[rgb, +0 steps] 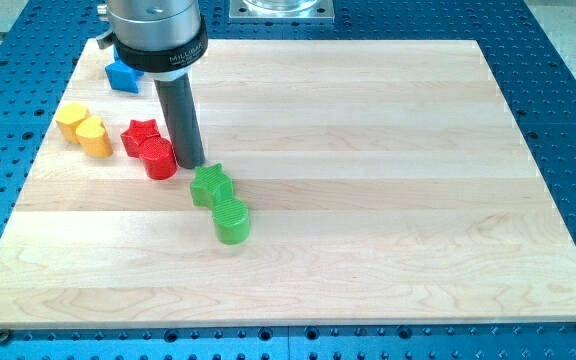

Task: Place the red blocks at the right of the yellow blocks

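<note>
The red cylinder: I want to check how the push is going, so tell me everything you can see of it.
The red cylinder is a short, upright, ridged block that looks like plastic, on the wooden board in the view's left part. It touches the red star behind it. My tip sits right beside it on the view's right, seemingly touching. The yellow blocks lie apart to its left.

My arm enters at the view's eleven o'clock, its silver wrist collar carrying a straight dark rod that hangs nearly upright. My tip [195, 163] sits low, toward nine o'clock of centre.
</note>
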You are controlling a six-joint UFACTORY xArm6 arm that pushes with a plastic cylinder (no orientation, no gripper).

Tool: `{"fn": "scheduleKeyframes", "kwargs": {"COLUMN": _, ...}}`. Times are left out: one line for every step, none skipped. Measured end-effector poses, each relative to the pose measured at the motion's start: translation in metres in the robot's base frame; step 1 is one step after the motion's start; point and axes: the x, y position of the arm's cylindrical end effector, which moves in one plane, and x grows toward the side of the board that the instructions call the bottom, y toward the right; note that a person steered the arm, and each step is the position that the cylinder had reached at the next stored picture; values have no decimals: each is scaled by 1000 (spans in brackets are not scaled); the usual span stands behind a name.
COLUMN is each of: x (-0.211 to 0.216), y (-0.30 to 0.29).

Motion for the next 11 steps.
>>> {"fn": "scheduleKeyframes", "kwargs": {"x": -36, "y": -10}}
{"fn": "scheduleKeyframes", "kwargs": {"x": -39, "y": -9}}
{"fn": "scheduleKeyframes", "kwargs": {"x": -39, "y": -9}}
{"fn": "scheduleKeyframes", "kwargs": {"x": -23, "y": -6}}
{"fn": "scheduleKeyframes", "kwargs": {"x": -22, "y": -5}}
{"fn": "scheduleKeyframes", "kwargs": {"x": -5, "y": -4}}
{"fn": "scheduleKeyframes", "kwargs": {"x": 29, "y": -10}}
{"fn": "scheduleKeyframes", "kwargs": {"x": 54, "y": -38}}
{"fn": "scheduleKeyframes", "kwargs": {"x": 20, "y": -41}}
{"fn": "scheduleKeyframes", "kwargs": {"x": -23, "y": -41}}
{"fn": "scheduleKeyframes", "kwargs": {"x": 53, "y": -60}}
